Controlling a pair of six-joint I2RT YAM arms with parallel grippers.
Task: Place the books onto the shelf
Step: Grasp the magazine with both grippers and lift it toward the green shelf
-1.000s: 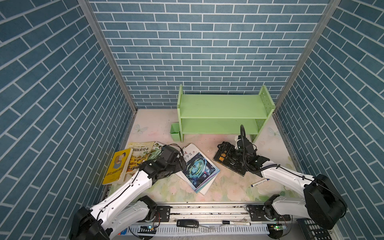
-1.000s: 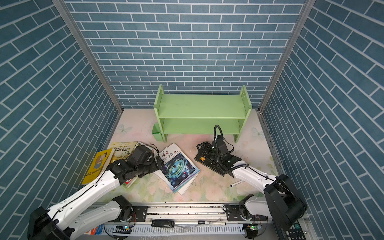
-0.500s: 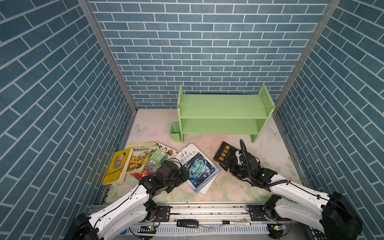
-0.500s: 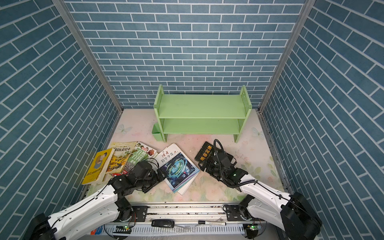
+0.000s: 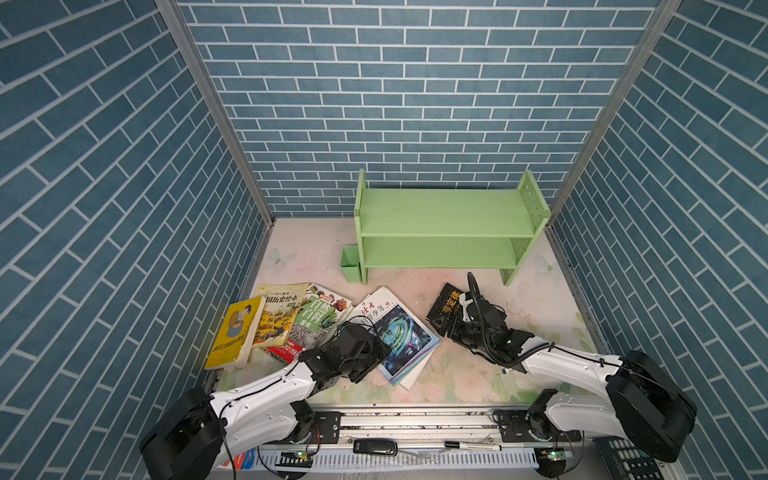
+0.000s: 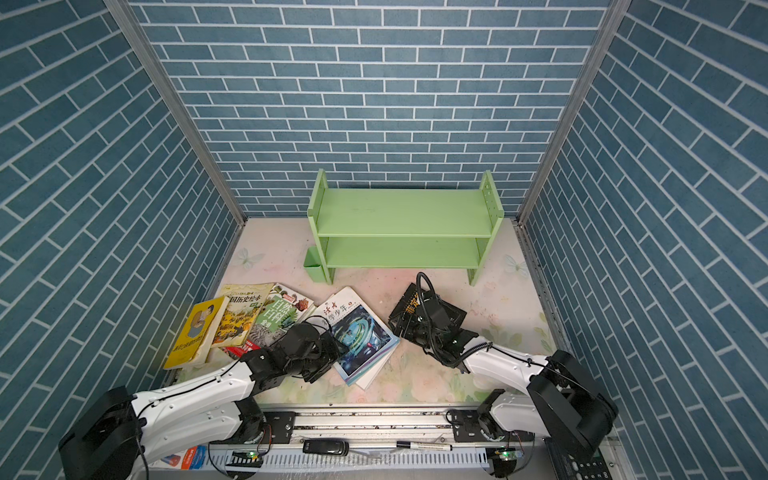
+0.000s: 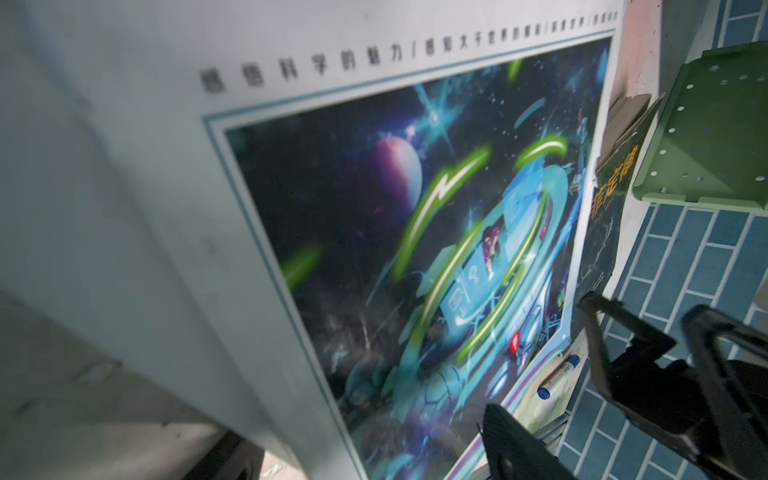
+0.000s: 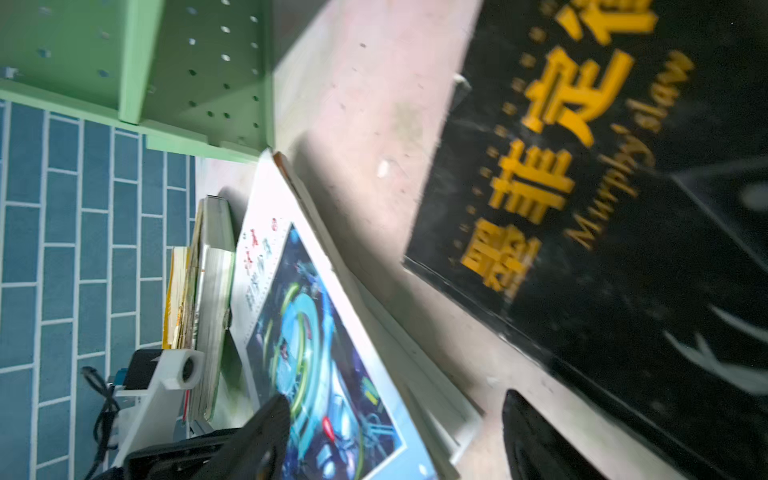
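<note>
All the books lay on the table [image 5: 415,278] in front of the shelf [image 5: 444,216], and a strip of bare tabletop ran between them and its front edge. The small cup-box [image 5: 350,262] hung at the shelf's left foot.

On the left, the yellow cartoon-man book [image 5: 235,332] leaned against the side wall. The yellow illustrated book [image 5: 278,316] and the green botanical book [image 5: 318,320] overlapped each other beside it. A red cover edge [image 5: 284,353] showed under the green one.

The sci-fi book [image 5: 401,334] lay askew on a plain white book [image 5: 415,370], whose edges stuck out at the near side. The left gripper [image 5: 374,353] sat low at the sci-fi book's left edge. In its wrist view, we saw one finger [image 7: 511,440] clear of the cover and its jaws spread wide, not clamped on anything.

An open gap of table separated that stack from the black book [image 5: 446,305]. The right gripper [image 8: 395,399] hovered at this book's near-left edge with its jaws apart, one finger [image 8: 536,436] over the black cover and the other [image 8: 270,432] toward the sci-fi book. A blue-capped marker [image 7: 557,380] lay on the table beyond the sci-fi book's corner. Bare table stretched from the black book to the right wall.
</note>
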